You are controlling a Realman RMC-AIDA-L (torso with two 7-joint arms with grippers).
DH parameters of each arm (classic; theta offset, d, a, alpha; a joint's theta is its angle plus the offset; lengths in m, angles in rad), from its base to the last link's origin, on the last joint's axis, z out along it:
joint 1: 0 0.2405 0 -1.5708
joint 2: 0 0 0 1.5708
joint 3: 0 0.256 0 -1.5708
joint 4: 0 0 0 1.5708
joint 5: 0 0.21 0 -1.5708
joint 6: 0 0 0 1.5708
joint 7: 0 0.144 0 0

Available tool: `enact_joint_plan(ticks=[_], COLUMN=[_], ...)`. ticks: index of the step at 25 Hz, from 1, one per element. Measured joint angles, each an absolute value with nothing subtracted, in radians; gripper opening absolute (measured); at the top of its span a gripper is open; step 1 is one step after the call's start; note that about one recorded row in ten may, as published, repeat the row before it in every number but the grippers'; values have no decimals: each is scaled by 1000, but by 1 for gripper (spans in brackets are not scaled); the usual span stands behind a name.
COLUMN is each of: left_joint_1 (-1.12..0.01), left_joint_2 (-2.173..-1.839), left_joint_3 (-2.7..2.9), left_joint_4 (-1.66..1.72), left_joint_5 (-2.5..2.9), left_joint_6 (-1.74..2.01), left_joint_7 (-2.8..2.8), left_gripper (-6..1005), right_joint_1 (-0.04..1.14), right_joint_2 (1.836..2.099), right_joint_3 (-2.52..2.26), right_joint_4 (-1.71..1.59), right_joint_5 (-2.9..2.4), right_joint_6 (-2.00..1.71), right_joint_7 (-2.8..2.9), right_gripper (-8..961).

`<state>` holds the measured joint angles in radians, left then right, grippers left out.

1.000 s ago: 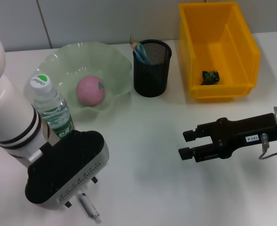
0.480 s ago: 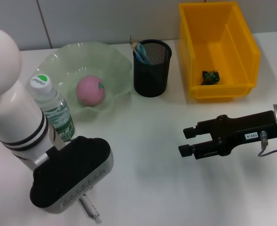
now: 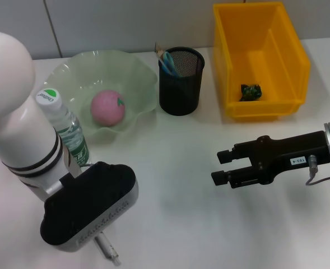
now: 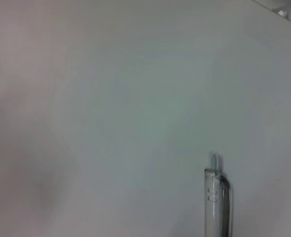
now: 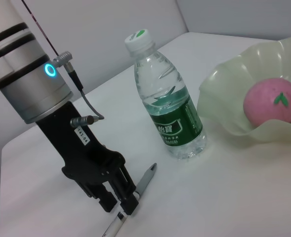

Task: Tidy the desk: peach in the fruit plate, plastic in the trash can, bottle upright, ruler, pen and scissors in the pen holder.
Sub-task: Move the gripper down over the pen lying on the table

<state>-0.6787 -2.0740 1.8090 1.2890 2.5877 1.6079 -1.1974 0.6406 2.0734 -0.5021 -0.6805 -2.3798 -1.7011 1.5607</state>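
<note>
1. The white table (image 3: 170,213) carries everything; both arms reach over its near part.
2. The left arm is bent down at the near left corner. Its left gripper (image 5: 120,203) points at the table with its tips at the pen (image 3: 107,250), which lies flat there. The fingers are closing but do not squeeze it yet. The arm's body hides most of the pen from the head view.
3. The right gripper (image 3: 221,168) hovers over the right middle of the table, well apart from all objects, with its fingers a little apart and nothing between them.
4. The yellow trash can (image 3: 229,67) stands at the far right; a small dark piece of plastic (image 3: 250,92) lies on its floor.
5. The green fruit plate (image 3: 136,73) stands at the far left with the pink peach (image 3: 107,107) in its middle.
6. The black mesh pen holder (image 3: 180,84) stands between plate and can, with some blue items inside.
7. The bottle (image 5: 167,106) stands upright just beside the plate's near left edge, close to the left arm.
</note>
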Motion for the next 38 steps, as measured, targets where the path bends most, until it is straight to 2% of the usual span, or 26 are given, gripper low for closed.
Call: enact_joint_plan(ticks=[16, 19, 29, 38], left_joint_1=[-690, -690, -691, -693], left_joint_2=[-2074, -2074, -2075, -2077], left_joint_3=[1826, 1830, 1850, 1870], left_joint_4=[1252, 1246, 1240, 1241], left_joint_5=[2600, 2612, 2626, 2637], left_joint_6=[1570, 1556, 1547, 1547], left_joint_7=[-1196, -1197, -1216, -1234], left_gripper=[305, 210, 166, 174], right_joint_1=[641, 641, 638, 637], right_joint_2=[2074, 2074, 2074, 2074], right_joint_3=[-502, -502, -497, -498], right_joint_4=[-676, -675, -676, -678], right_joint_5=[-2378, -2378, -2378, -2370], right_joint_6=[-1701, -1701, -1701, -1706], right_joint_7=[1560, 1560, 1560, 1560], right_gripper=[685, 685, 685, 685])
